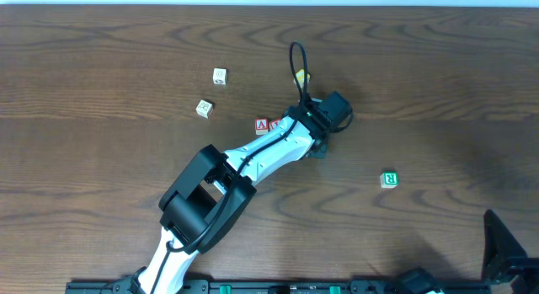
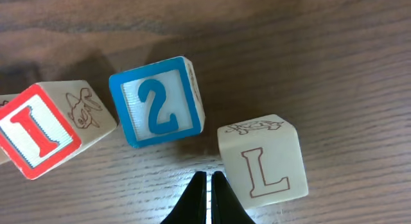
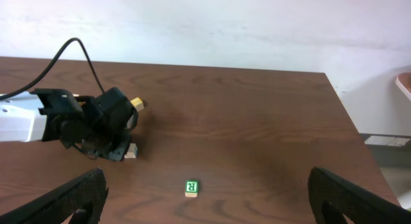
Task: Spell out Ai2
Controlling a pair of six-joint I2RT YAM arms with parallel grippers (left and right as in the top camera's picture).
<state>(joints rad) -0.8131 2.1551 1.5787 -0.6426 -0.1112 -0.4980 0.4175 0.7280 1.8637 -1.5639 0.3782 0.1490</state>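
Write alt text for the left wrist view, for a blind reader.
Three wooden blocks lie on a dark wood table: red I block at left, blue 2 block in the middle, plain L block at right. The left arm's shut fingers point from the bottom edge toward the gap between the 2 and the L.

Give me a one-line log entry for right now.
left gripper: shut, empty, tips by blue-framed wooden 2 cube | red-framed wooden I cube: beside the 2 | right gripper: open, empty
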